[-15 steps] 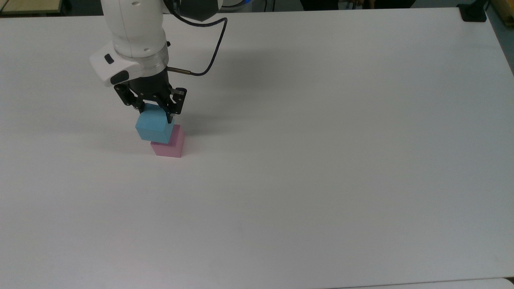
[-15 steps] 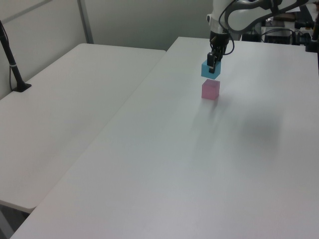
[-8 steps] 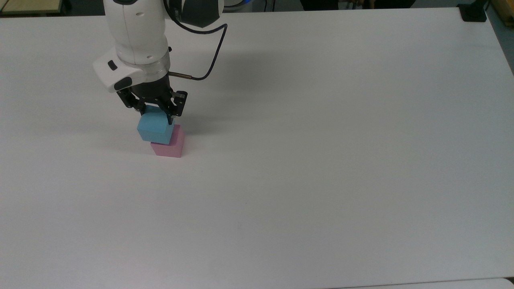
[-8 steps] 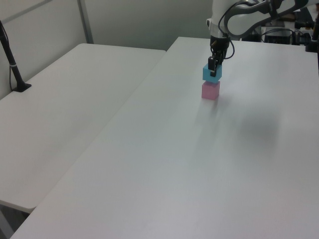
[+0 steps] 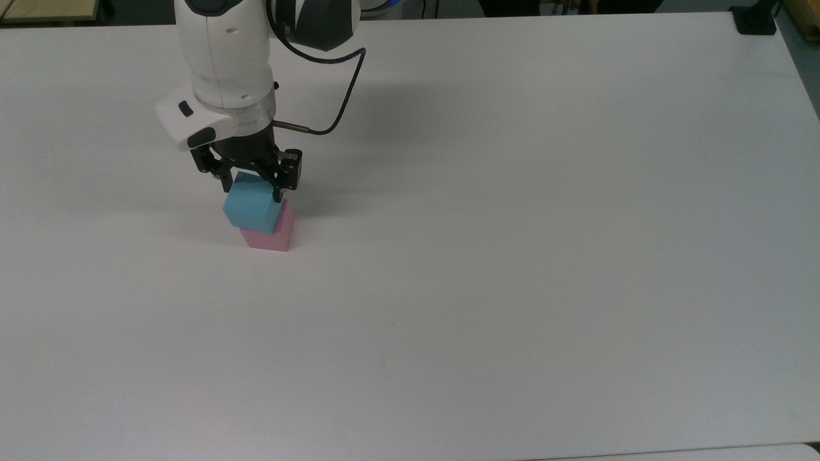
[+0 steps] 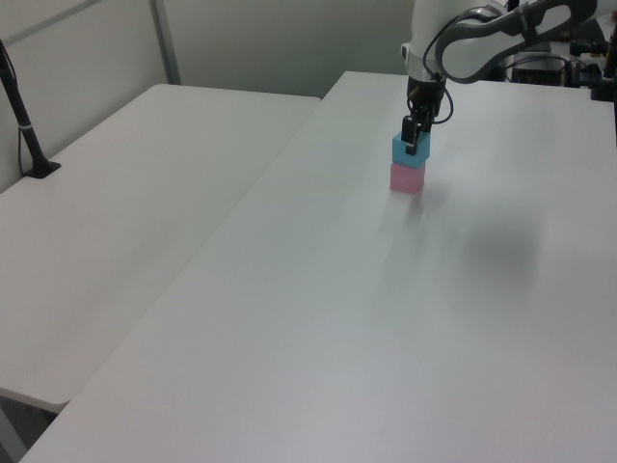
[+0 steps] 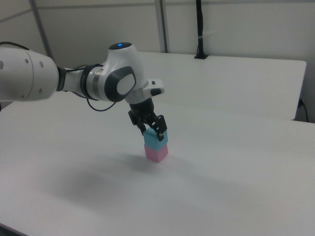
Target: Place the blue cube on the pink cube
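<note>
- Top view: the black two-finger end effector [image 5: 252, 184] hangs from the white arm and points down over the white surface [image 5: 512, 256]. Its fingers stand on either side of the small matte sky-blue cube [image 5: 252, 203] and open around that cube's upper part, so the end effector is releasing the blue cube.
- Top view: directly under the end effector, the blue cube's underside meets the small pastel pink matte cube [image 5: 272, 234], which stands on the surface. The blue cube looks shifted toward the top view's left and turned a little against the pink cube, so part of the pink top face shows at the top view's right.
- Top view: a thin dark cable [image 5: 339, 96] loops from the wrist above the end effector toward the top view's right.
- Left view: the end effector [image 6: 413, 142] releases the blue cube [image 6: 408, 152] from above. The pink cube [image 6: 407, 178] sits right below it, the two touching as a short stack on the surface [image 6: 386, 318].
- Right view: the end effector [image 7: 153, 132] comes down at a slight tilt from the white and grey arm. The blue cube [image 7: 157, 142] is between its opening fingers, just beneath it.
- Right view: the pink cube [image 7: 156, 153] lies below the blue cube, in contact with it, on the surface [image 7: 221, 187].
</note>
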You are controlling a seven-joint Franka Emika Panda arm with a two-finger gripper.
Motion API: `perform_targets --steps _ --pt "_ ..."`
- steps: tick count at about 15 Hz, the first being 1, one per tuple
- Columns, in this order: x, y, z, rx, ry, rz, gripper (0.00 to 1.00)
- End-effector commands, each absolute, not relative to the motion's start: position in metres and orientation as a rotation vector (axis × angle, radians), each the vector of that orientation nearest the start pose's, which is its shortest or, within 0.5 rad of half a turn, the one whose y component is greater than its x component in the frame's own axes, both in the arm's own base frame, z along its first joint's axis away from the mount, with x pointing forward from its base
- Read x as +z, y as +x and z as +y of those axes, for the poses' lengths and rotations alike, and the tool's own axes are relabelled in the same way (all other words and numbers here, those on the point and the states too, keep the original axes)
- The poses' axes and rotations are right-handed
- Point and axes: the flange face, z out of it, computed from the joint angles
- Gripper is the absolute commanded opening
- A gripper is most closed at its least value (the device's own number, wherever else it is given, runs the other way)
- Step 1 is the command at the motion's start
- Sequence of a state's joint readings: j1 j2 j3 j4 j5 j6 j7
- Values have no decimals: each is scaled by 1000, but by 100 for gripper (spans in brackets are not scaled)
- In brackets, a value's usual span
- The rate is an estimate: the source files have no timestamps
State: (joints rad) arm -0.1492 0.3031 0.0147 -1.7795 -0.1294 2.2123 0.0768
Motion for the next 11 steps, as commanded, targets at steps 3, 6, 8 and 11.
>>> perform_targets --steps 3,6,8,11 --pt "442 635 -105 -318 -3220 338 100" --pt "481 628 -111 -245 -3210 428 100" --pt "507 621 -113 -189 -3213 461 100" --pt "577 603 -134 -162 -3179 597 100"
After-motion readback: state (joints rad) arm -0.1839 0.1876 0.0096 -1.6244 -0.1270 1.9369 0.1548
